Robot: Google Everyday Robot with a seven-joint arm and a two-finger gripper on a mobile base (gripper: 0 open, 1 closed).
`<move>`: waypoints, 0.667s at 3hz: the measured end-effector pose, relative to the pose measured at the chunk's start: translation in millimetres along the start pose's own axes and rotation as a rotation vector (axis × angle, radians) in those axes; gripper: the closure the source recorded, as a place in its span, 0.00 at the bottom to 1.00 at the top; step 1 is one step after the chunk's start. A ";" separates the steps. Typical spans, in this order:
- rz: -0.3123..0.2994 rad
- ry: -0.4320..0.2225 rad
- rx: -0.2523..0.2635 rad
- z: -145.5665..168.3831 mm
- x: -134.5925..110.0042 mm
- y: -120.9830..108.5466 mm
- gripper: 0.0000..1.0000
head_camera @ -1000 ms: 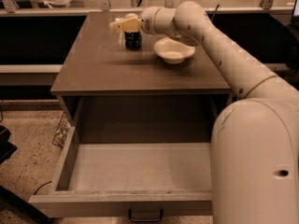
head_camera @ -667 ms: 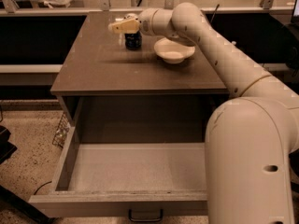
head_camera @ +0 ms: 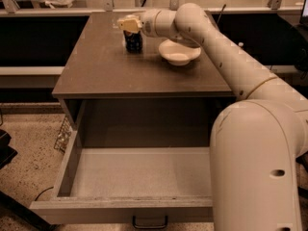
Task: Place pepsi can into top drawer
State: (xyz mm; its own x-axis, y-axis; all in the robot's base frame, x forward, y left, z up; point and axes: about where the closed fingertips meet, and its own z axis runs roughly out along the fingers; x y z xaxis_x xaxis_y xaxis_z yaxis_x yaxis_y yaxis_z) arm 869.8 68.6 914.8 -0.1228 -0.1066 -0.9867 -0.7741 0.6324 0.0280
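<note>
The pepsi can (head_camera: 133, 41), a small dark blue soda can, stands upright on the far part of the brown, flat-topped worktop (head_camera: 110, 71), well back from its front edge. The pale, cream-coloured tool (head_camera: 129, 24) reaches in from the side, its fingers around the can's upper part, with the can's body showing just below it. Whether the tool is open or closed on the can cannot be told from this view. Just to the right of the can, close but apart from it, lies a shallow round white bowl (head_camera: 179, 53).

Below the worktop the wide grey-brown top drawer (head_camera: 120, 203) is pulled out (its pale grey floor is bare), and the small dark metal handle (head_camera: 150, 222) shows on its front.

Compared with a second ago, the can has shifted slightly to the left and the tool has moved a little; the thick white arm (head_camera: 255, 167) in the foreground has shifted a little to the left.

The can's side is too dark to make out any logo or lettering.
</note>
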 end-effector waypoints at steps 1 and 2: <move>0.001 0.001 -0.004 2.6 0.9 2.3 0.72; 0.002 0.002 -0.008 5.0 1.8 4.4 0.95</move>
State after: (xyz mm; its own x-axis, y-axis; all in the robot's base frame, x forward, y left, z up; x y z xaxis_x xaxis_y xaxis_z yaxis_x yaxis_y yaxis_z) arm 869.2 75.1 912.4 -0.1253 -0.1071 -0.9863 -0.7791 0.6262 0.0310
